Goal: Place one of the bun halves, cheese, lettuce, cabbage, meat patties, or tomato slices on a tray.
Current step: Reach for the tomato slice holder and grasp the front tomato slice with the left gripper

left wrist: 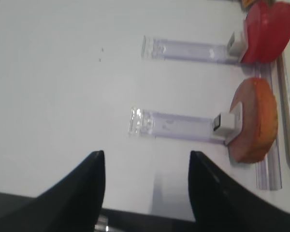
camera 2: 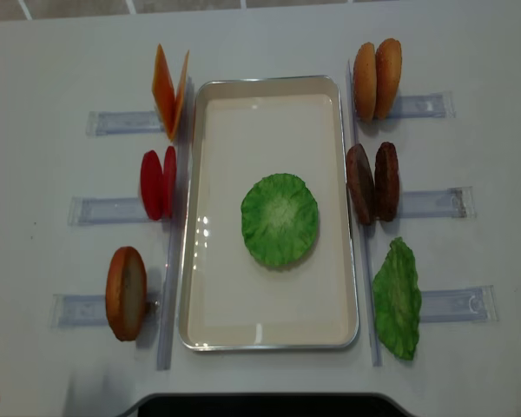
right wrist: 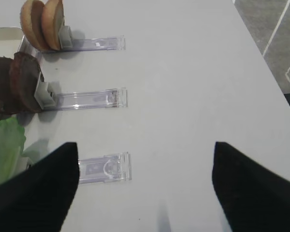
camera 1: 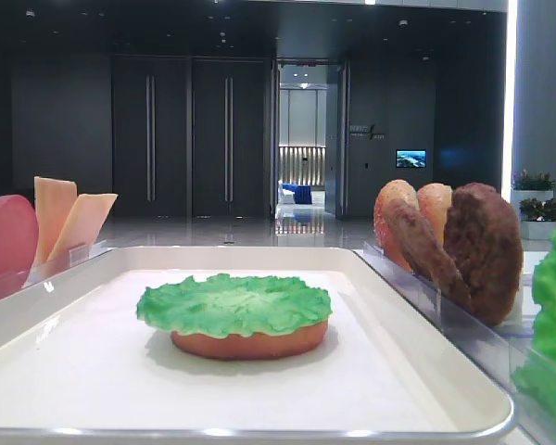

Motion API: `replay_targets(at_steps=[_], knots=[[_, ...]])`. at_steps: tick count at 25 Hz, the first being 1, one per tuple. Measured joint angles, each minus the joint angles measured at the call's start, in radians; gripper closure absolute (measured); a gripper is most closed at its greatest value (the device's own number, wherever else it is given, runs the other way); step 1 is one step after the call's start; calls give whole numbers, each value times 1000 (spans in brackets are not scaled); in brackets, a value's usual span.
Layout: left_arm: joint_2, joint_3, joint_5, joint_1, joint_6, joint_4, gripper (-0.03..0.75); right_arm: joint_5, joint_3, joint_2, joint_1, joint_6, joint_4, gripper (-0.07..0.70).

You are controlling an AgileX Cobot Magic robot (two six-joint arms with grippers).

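Low front view: I see lettuce (camera 1: 233, 303) resting on a bun half (camera 1: 248, 344) mid-tray (camera 1: 445, 371), ruffled, bright green, stacked burger-style.

Right wrist: my right gripper (right wrist: 145, 183) hangs released over bare tabletop (right wrist: 193, 72).

Left wrist: left gripper (left wrist: 146, 186) spread, empty; spare bun (left wrist: 253, 121) racked upright at three o'clock.

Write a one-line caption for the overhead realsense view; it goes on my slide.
Lettuce on a bun half sits mid-tray, flanked by racked burger toppings.
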Motion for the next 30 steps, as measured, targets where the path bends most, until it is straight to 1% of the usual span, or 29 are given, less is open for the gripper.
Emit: replay_targets(at_steps=[2, 4, 7, 13, 14, 17, 19, 23, 30], knots=[[92, -2, 15, 0, -4, -2, 249, 0, 0, 0, 0, 0, 0, 92], [183, -6, 24, 0, -15, -3, 232, 0, 0, 0, 0, 0, 0, 92], [312, -6, 28, 0, -20, -3, 227, 0, 0, 0, 0, 0, 0, 92], [461, -6, 29, 0, -22, -11, 226, 0, 0, 0, 0, 0, 0, 92], [483, -7, 26, 0, -23, -11, 226, 0, 0, 0, 0, 0, 0, 92], [566, -33, -11, 0, -30, -11, 226, 0, 0, 0, 0, 0, 0, 92], [642, -80, -36, 0, -34, -11, 226, 0, 0, 0, 0, 0, 0, 92], [832, -231, -74, 0, -37, -11, 226, 0, 0, 0, 0, 0, 0, 92], [1142, -509, -87, 0, -29, -24, 226, 0, 0, 0, 0, 0, 0, 92]])
